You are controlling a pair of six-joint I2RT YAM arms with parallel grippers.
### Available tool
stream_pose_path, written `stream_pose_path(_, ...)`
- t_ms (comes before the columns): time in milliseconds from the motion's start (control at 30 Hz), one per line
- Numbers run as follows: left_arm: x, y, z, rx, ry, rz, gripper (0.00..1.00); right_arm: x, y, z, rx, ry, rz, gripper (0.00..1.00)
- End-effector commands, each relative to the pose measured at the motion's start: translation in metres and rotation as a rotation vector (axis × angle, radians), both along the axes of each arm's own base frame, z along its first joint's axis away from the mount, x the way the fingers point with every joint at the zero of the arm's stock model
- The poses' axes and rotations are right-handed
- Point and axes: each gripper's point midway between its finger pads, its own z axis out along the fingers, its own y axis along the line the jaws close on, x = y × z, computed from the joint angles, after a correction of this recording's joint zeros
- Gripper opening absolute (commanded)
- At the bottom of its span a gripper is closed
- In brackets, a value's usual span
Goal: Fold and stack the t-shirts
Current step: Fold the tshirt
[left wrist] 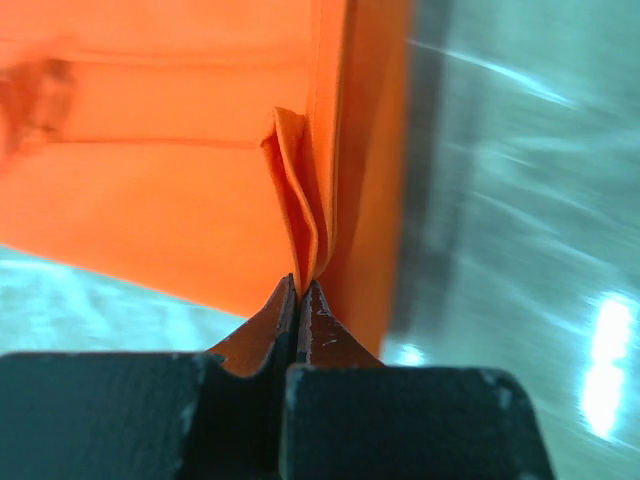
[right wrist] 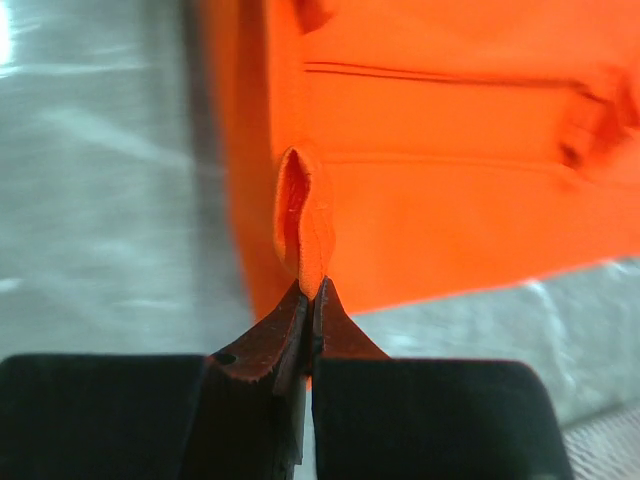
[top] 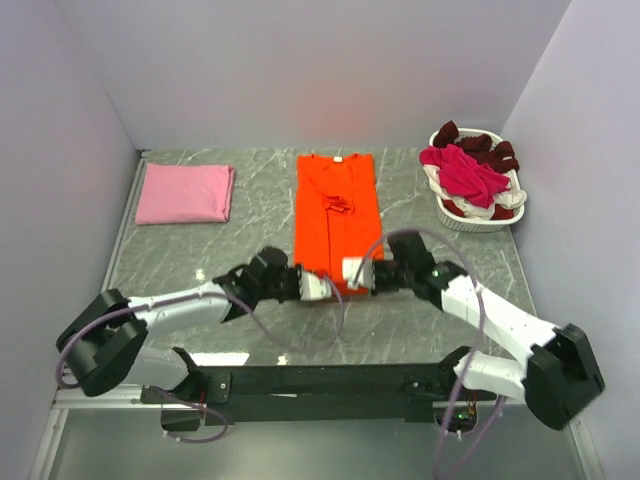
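Pale lilac walls [top: 300, 70] close in a grey marbled tabletop [top: 260, 215], and an orange t-shirt [top: 335, 215] lies along its middle, folded lengthwise into a long strip that runs from the far edge toward the near one. Both arms meet at the strip's near hem. The left arm [top: 180, 300] reaches in from the left, and the left jaws are clenched on the near left corner of the hem; the left wrist view shows a thin ridge of orange cloth [left wrist: 300, 200] pinched up between the closed tips. The right arm [top: 490, 310] comes from the right, and the right jaws are clamped the same way on the near right corner, a small loop of cloth [right wrist: 300, 215] standing up from the closed tips. A pink t-shirt [top: 185, 193] lies folded flat near the far left corner. A white basket [top: 480, 222] near the far right corner holds a crumpled magenta t-shirt [top: 465, 172] and dark maroon t-shirts [top: 480, 143].
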Motion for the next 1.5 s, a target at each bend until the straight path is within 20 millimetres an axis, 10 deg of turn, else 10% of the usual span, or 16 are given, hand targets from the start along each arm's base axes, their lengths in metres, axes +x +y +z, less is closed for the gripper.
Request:
stream_pose_path(0, 0.042, -0.018, 0.032, -0.094, -0.054, -0.011, 0.01, 0.055, 0.0, 0.024, 0.056, -0.018, -0.118, 0.0)
stream_pose_path(233, 0.154, -0.014, 0.06, -0.143, -0.075, 0.094, 0.01, 0.155, -0.002, 0.045, 0.064, -0.035, -0.276, 0.0)
stream_pose_path(433, 0.222, -0.01, 0.047, -0.13, -0.032, 0.16, 0.01, 0.22, -0.004, 0.043, 0.061, -0.04, -0.362, 0.0)
stream_pose_path(967, 0.291, -0.011, 0.03, -0.15, -0.02, 0.236, 0.01, 0.293, 0.002, 0.025, 0.072, -0.027, -0.462, 0.0)
stream_pose_path(1067, 0.309, -0.004, 0.03, -0.187, -0.008, 0.368, 0.18, 0.315, -0.004, 0.029, 0.117, -0.082, -0.589, 0.06)
stream_pose_path(1133, 0.325, 0.008, 0.036, -0.228, 0.004, 0.52, 0.9, 0.339, -0.008, 0.041, 0.209, -0.146, -0.722, 0.47)
stream_pose_path(1200, 0.342, 0.024, 0.059, -0.292, -0.046, 0.658, 0.99, 0.358, -0.026, 0.058, 0.237, -0.227, -0.872, 0.69)
stream_pose_path(1333, 0.33, 0.053, 0.138, -0.505, -0.175, 0.726, 0.99, 0.357, -0.04, 0.081, 0.313, -0.193, -0.96, 0.73)
stream_pose_path(1467, 0.249, 0.036, 0.173, -0.401, -0.275, 0.336, 0.99, 0.299, -0.034, 0.086, 0.272, -0.064, -0.657, 0.73)
